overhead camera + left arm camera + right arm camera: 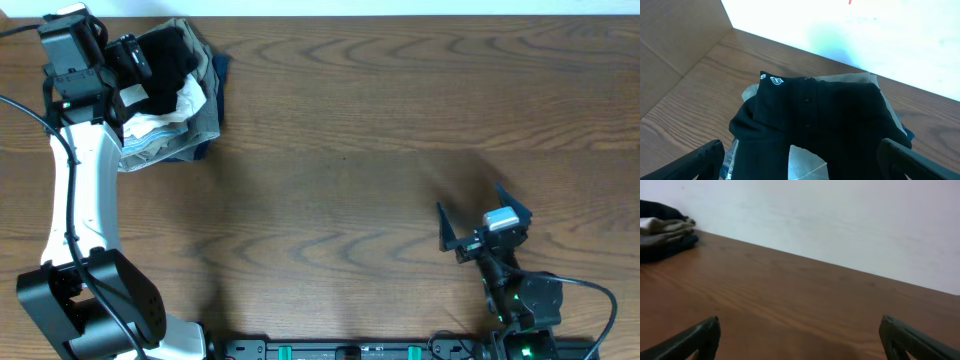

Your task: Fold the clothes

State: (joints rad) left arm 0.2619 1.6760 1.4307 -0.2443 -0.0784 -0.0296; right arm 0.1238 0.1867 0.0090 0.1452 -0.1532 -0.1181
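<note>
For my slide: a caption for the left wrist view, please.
Open left pincer above the black garment atop a pile of clothes.

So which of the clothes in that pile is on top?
The black garment with the small white logo; the white, khaki and grey pieces lie folded beneath it.

Left arm (85, 190): stretched from its near-edge base up to the far-left corner, white link nearly straight. Left gripper (801, 147): jaws spread wide. Right arm (520, 295): tucked close to base. Right gripper (470, 208): jaws wide apart, holding nothing.
</note>
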